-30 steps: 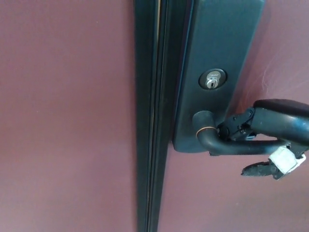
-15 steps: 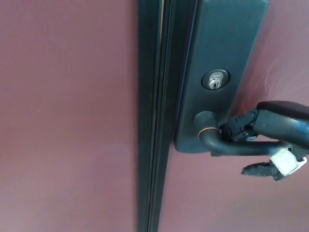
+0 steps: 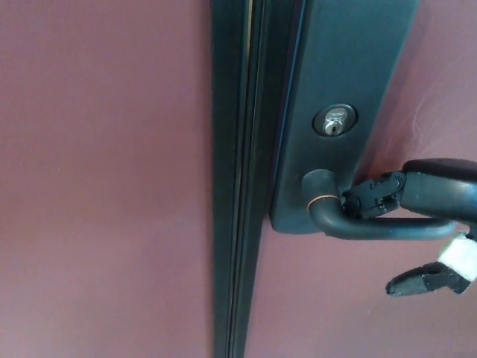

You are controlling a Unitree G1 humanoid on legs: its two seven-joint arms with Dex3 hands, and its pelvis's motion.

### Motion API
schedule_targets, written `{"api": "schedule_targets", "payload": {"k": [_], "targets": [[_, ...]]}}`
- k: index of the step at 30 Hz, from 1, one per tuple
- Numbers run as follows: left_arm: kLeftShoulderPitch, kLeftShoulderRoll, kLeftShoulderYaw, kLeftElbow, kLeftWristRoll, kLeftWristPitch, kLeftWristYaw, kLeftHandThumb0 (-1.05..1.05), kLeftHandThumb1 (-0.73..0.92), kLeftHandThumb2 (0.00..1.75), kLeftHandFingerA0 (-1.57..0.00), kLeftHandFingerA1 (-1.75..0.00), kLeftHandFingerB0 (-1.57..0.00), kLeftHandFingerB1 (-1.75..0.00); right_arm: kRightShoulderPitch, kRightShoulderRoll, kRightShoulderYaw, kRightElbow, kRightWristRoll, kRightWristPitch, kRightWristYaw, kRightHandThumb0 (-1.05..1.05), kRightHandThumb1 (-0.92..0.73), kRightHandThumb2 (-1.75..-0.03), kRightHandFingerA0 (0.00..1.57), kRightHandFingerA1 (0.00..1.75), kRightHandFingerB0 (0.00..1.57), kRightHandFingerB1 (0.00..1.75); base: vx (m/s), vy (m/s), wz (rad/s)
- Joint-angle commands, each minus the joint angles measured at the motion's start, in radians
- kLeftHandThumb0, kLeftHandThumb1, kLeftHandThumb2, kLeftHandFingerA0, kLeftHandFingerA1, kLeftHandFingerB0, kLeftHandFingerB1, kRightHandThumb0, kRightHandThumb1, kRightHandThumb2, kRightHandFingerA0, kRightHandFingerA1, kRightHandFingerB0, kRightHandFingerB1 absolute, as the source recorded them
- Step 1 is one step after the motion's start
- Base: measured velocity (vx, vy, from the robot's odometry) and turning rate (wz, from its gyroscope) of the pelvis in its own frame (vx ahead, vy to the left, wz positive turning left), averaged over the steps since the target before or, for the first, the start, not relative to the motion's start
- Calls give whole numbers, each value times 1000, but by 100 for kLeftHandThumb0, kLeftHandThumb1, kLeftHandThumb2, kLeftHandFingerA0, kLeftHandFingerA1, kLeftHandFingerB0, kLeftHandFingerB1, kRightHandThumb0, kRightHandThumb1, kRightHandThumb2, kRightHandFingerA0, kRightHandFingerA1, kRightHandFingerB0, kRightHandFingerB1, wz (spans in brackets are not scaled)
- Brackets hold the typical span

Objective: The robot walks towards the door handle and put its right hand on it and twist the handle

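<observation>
A dark red door (image 3: pixel 104 186) is filling almost the whole head view. A dark strip (image 3: pixel 238 179) is running from the top edge of the door down to the bottom edge, a little left of the middle. It looks like the place where two door halves are meeting.

Just right of the strip, a long dark plate (image 3: pixel 339 67) is sitting flat on the door. It is reaching up past the top edge of the picture. A small round silver keyhole (image 3: pixel 335 121) is shining in the middle of the plate.

Below the keyhole, the door handle (image 3: pixel 387 228) is sticking out of the plate near the plate's bottom edge. It is bending at a thin copper ring (image 3: pixel 320 198) and then lying almost flat, pointing toward the right edge of the door.

The right robot hand (image 3: pixel 417 216) is coming in from the right edge of the picture. It is black. Its thick upper part is lying on top of the handle, and one finger (image 3: pixel 373 198) is pressing on the handle close to the bend. Another finger (image 3: pixel 421 280) is hanging below the handle and is not touching it. A bit of white tape (image 3: pixel 462 256) is wrapped on that lower part. The hand is resting over the handle, but I cannot tell if it is squeezing it tight.

The left robot hand is not showing.
</observation>
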Motion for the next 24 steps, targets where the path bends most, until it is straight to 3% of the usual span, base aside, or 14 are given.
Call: {"api": "schedule_targets", "payload": {"k": [1, 11, 12, 13, 18, 19, 20, 24], "targets": [[33, 1, 3, 2, 0, -7, -5, -24, 55, 57, -77, -51, -58, -43, -17, -16, -71, 8, 74, 117, 72, -62, -52, -56, 0, 23, 10, 25, 0, 0, 0], [29, 8, 1, 3, 5, -3, -4, -24, 55, 57, -76, -51, -58, -43, -117, -39, -114, 6, 99, 174, 167, -61, -51, -55, 0, 23, 10, 25, 0, 0, 0], [21, 9, 4, 2, 2, -4, -7, -24, 55, 57, -76, -51, -58, -43, -136, -49, -124, 14, 98, 172, 174, -62, -45, -58, 0, 20, 8, 24, 0, 0, 0], [22, 8, 9, 0, -4, -5, -12, -24, 55, 57, -76, -51, -58, -43, -146, -61, -132, 11, 98, 177, 182, -63, -40, -78, 0, 17, 4, 20, 0, 0, 0], [26, 6, 20, -2, -11, -7, -20, -24, 55, 57, -76, -51, -59, -43, -166, -86, -137, 7, 98, 199, 190, -64, -40, -79, 0, 17, 0, 13, 0, 0, 0], [27, 6, 20, -3, -11, -8, -22, -24, 55, 57, -76, -51, -59, -43, -175, -95, -137, 12, 88, 208, 186, -68, -52, -56, 0, 25, 0, 4, 0, 0, 0], [26, 6, 19, -5, -9, -8, -23, -24, 55, 57, -76, -51, -59, -43, -197, -110, -136, 23, 63, 228, 173, -73, -44, -79, 4, 23, 0, 2, 0, 0, 0], [20, 8, 18, -5, -4, -6, -22, -24, 55, 57, -76, -51, -59, -43, -224, -116, -124, 32, 41, 259, 149, -75, -46, -82, 6, 32, 0, 2, 0, 0, 0]]}}
